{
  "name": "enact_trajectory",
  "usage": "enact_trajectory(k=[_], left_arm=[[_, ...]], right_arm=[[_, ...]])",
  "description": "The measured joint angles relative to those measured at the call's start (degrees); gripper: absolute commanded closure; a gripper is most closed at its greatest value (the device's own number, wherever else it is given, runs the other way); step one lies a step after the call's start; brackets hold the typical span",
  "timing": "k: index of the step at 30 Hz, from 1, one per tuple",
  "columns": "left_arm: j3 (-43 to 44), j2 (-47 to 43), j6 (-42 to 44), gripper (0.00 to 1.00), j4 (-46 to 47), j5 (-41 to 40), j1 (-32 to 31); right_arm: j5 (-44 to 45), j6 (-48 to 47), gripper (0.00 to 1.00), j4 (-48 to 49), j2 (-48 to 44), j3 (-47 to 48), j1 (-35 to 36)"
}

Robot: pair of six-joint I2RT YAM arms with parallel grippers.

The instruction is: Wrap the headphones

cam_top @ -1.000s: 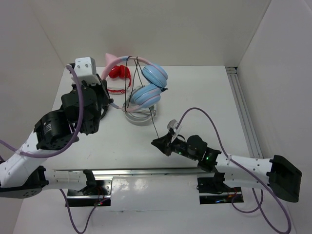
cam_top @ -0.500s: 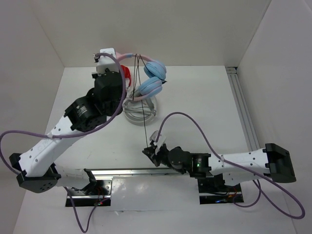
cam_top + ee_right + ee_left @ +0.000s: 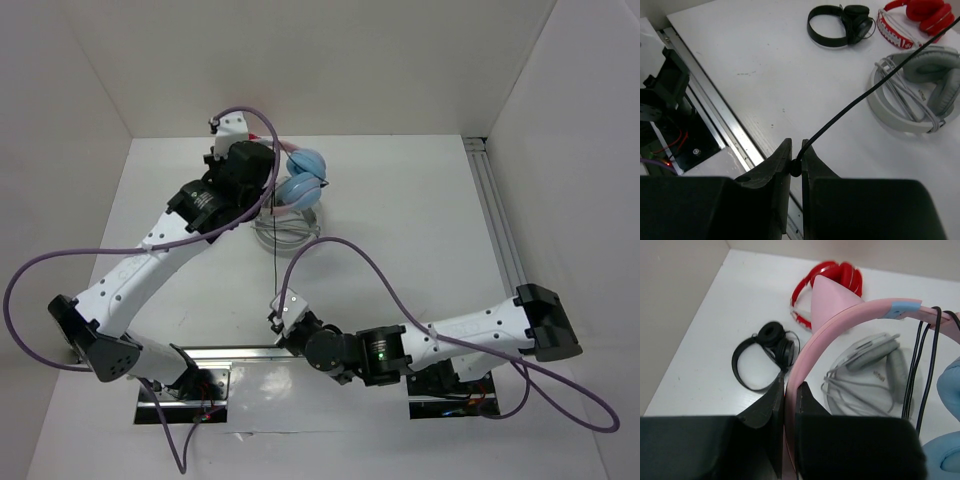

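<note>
The headphones have a pink cat-ear headband (image 3: 840, 320), light blue earcups (image 3: 303, 176) and a thin black cable (image 3: 865, 97). My left gripper (image 3: 790, 390) is shut on the headband and holds the pair above the table at the back, where it also shows in the top view (image 3: 262, 178). The cable loops over the headband (image 3: 925, 355). It then runs down taut (image 3: 276, 260) to my right gripper (image 3: 796, 165), which is shut on its end near the table's front edge (image 3: 278, 315).
A grey pair (image 3: 875, 372) lies under the held headphones and also shows in the top view (image 3: 285, 232). A red pair (image 3: 827, 277) and a small black pair (image 3: 765, 352) lie by the back left wall. A metal rail (image 3: 715, 115) runs along the near edge.
My left arm has lowered the headphones. My right gripper has moved left and toward the near edge, drawing the cable out straighter.
</note>
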Motion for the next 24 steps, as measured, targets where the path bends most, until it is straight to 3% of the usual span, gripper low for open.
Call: enact_trajectory(k=[12,24], left_arm=[[-11.67,0.02,-6.03,1.00,1.49,4.92,0.28],[-12.76,0.02,-0.15,1.00,7.06,5.09,-4.17]], right_arm=[[-4.20,-8.02,1.00,-6.32,-2.40,3.82,-0.57],[-13.27,-16.79,1.00,-18.27,-9.31,14.97,-8.74]])
